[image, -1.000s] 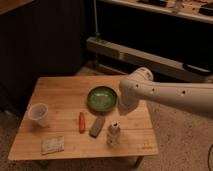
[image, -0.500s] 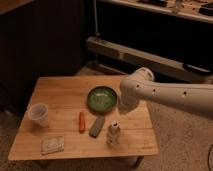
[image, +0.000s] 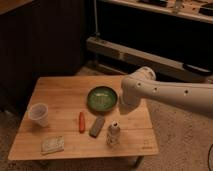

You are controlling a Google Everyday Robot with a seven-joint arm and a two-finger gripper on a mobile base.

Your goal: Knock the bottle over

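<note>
The bottle (image: 113, 134) is small and white with a narrow neck. It stands upright near the front right of the wooden table (image: 60, 92). My white arm reaches in from the right above the table's right side. My gripper (image: 124, 106) is at the arm's lower end, just right of the green bowl (image: 102, 98), above and slightly behind the bottle. It is largely hidden by the arm.
A translucent cup (image: 39, 114) stands at the table's left edge. An orange-red stick (image: 81, 121) and a grey bar (image: 97, 126) lie left of the bottle. A pale packet (image: 52, 144) lies at the front left. Dark cabinets and a shelf stand behind.
</note>
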